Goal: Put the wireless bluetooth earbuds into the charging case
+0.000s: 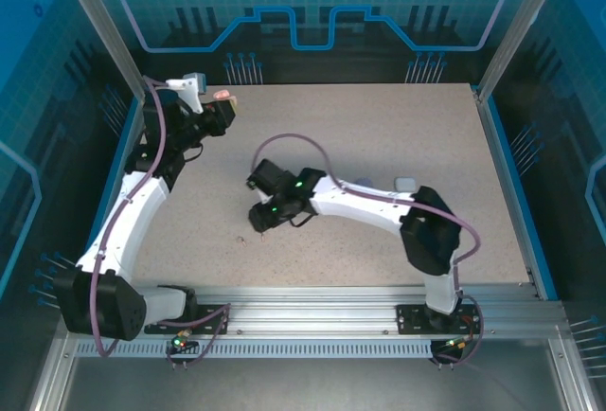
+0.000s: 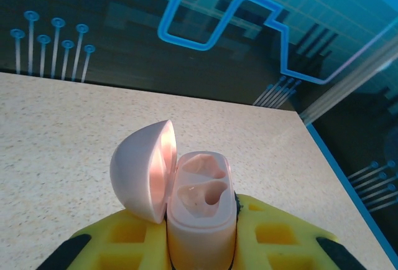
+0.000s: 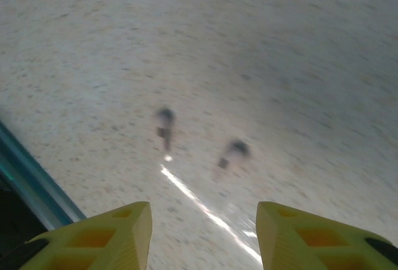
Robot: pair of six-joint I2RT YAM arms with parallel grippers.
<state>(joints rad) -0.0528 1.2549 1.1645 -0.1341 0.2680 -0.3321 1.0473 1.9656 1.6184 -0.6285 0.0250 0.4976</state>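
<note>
Just ahead of the open, empty right pincer (image 3: 203,226), two tiny earbuds (image 3: 165,122) could skitter if nudged; the left pincer (image 2: 202,254) clamps the pink charging case (image 2: 200,189).

Pale pink charging case (image 2: 202,220), lid (image 2: 140,170) swung open leftward. Two tiny blurred earbuds (image 3: 165,122) lie apart on the speckled desk (image 3: 280,46).

Pink case (image 2: 202,223), yellow fingers (image 3: 106,236), speckled table (image 1: 379,146)
</note>
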